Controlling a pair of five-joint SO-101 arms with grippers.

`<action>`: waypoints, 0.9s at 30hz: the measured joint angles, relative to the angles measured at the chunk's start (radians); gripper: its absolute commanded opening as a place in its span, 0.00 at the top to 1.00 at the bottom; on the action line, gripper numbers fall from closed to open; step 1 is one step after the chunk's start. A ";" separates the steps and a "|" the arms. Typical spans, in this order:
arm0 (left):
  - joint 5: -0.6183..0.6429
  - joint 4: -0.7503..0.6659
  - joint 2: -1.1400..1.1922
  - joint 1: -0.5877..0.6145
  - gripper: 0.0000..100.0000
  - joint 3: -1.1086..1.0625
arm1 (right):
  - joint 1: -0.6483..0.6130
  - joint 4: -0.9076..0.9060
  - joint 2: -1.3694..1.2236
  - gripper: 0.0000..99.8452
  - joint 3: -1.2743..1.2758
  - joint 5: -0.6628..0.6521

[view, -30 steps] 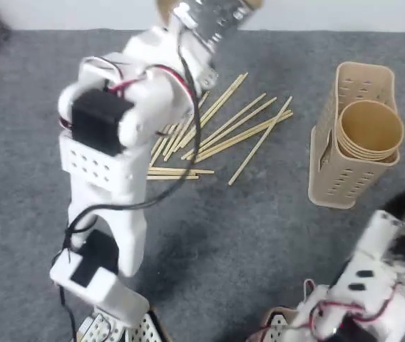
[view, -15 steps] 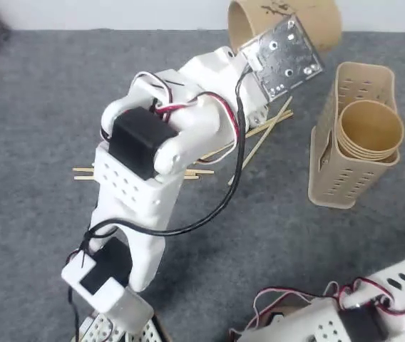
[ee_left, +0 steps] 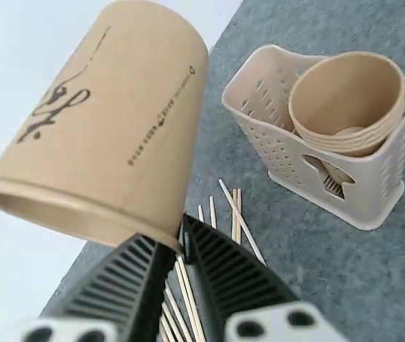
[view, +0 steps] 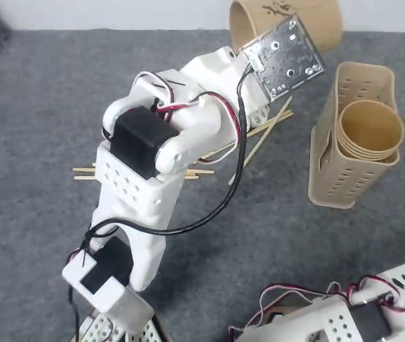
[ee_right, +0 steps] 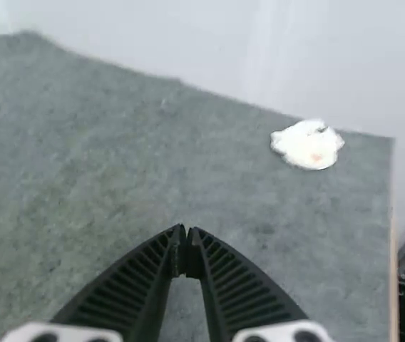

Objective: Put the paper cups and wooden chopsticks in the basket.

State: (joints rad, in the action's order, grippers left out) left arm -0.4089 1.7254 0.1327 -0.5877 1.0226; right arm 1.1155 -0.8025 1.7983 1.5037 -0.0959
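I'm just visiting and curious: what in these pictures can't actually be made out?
Chopsticks: high view, the left arm covers most of the pile, so no count.
Held paper cup: high view, cut off by the top edge.
White blob: right wrist view, too blurred to identify.

White shells, black motors, ribbed black claws.
My left arm [view: 152,167] and right arm [view: 331,324] are white plastic with black servo blocks and rows of small holes. A black cable [view: 235,178] loops along the left, red-and-white wires [view: 309,291] trail over the right. My left claw [ee_left: 181,239] and right claw [ee_right: 186,239] have ribbed black fingers.
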 measured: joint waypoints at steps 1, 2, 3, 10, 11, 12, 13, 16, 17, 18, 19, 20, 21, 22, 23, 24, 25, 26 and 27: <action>0.000 -0.011 0.002 -0.005 0.99 0.000 | -0.003 -0.002 0.000 0.99 0.002 0.000; -0.003 -0.025 0.009 -0.012 0.99 0.000 | -0.003 -0.012 0.002 0.99 0.002 0.000; -0.009 -0.035 0.014 -0.023 0.99 0.000 | -0.005 -0.025 0.002 0.99 0.002 0.000; -0.041 -0.014 0.115 -0.198 0.99 -0.023 | -0.014 -0.043 0.002 0.99 0.002 0.002; -0.041 -0.012 0.140 -0.219 0.99 -0.028 | -0.018 -0.043 0.002 0.99 0.003 0.002; -0.041 -0.012 0.169 -0.233 0.99 -0.028 | -0.028 -0.043 0.002 0.99 0.003 0.002; -0.041 -0.012 0.199 -0.239 0.99 -0.028 | -0.034 -0.043 0.002 0.99 0.003 0.002; -0.054 -0.012 0.308 -0.241 0.99 -0.028 | -0.037 -0.046 0.002 0.99 0.003 0.002; -0.071 -0.017 0.336 -0.245 0.99 -0.028 | -0.038 -0.046 0.003 0.99 0.003 0.002; -0.084 -0.012 0.356 -0.252 0.99 -0.021 | -0.038 -0.046 0.003 0.99 0.003 0.002; -0.091 -0.006 0.368 -0.258 0.99 -0.008 | -0.038 -0.046 0.003 0.99 0.003 0.002; -0.098 -0.003 0.376 -0.262 0.99 0.008 | -0.038 -0.046 0.003 0.99 0.003 0.002; -0.104 -0.003 0.379 -0.265 0.99 0.008 | -0.040 -0.046 0.003 0.99 0.003 0.002; -0.107 -0.003 0.379 -0.269 0.99 0.008 | -0.040 -0.046 0.003 0.99 0.003 0.002; -0.107 -0.003 0.379 -0.272 0.99 0.011 | -0.040 -0.046 0.003 0.99 0.003 0.002; -0.107 -0.003 0.379 -0.272 0.99 0.014 | -0.040 -0.046 0.003 0.99 0.003 0.003; -0.107 -0.003 0.381 -0.272 0.99 0.014 | -0.041 -0.046 0.003 0.99 0.003 0.003; -0.107 -0.003 0.381 -0.272 0.99 0.014 | -0.041 -0.046 0.003 0.99 0.003 0.003; -0.107 -0.003 0.381 -0.272 0.99 0.014 | -0.041 -0.046 0.003 0.99 0.003 0.003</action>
State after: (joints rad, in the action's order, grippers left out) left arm -0.5163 1.7223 0.5132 -0.8592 1.0365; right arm 1.0740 -0.8485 1.8013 1.5067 -0.0928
